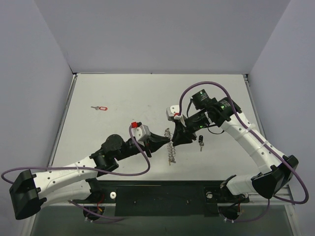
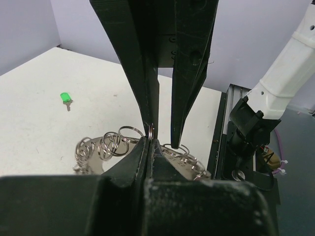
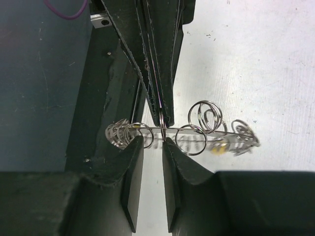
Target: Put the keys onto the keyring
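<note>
top external, keyring (image 1: 171,146): at the centre of the table (image 1: 123,93), between my two grippers.
left gripper (image 2: 150,143): clamped on the ring wire.
right gripper (image 3: 152,142): fingers slightly parted, straddling the wire.
risk: a sideways push from my right could twist the ring out of my left pinch.
pose: both arms reach inward, tips meeting.
dark key (image 1: 201,143): just beside my right gripper, off the ring.
red key (image 1: 101,107): well apart.

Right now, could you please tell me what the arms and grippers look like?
The left arm and right arm have white links, black joints and looping purple cables. The left gripper and right gripper have black tapered fingers, with white, red-tagged camera blocks behind.
</note>
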You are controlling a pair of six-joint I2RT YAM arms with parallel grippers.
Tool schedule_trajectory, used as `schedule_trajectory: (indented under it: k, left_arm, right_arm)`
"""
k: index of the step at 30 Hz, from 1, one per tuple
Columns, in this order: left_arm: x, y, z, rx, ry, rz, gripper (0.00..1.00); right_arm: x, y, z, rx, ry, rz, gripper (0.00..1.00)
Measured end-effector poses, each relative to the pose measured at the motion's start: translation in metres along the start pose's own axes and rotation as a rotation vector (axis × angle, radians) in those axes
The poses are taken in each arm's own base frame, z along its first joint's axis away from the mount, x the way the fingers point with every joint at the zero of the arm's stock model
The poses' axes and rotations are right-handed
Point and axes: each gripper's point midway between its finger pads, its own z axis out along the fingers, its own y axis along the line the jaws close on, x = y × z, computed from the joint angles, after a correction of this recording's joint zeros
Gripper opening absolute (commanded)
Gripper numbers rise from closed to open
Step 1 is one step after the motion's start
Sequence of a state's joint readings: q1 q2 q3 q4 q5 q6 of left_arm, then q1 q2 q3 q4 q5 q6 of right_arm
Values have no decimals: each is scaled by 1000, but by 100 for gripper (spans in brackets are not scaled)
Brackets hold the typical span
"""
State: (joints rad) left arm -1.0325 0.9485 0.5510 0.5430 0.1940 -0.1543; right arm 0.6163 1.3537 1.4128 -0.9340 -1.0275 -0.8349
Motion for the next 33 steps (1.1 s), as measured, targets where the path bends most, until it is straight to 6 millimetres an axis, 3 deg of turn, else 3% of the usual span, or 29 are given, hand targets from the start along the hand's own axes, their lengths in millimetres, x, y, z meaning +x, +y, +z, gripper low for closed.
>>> schedule_trajectory:
  k: [13,26,33]
  left_arm:
    - [3,-1,2,2,-2,-18,0]
    - [7,-1,1,6,-7,-30,0]
    - [12,-1,-1,4,4,-44,0]
  right_arm:
    - [-1,1,-1,-5,-9,8,19]
    - [-9,-3,-9,21,-31,29,28]
    - [-13,-1,-9,9,-55,42,25]
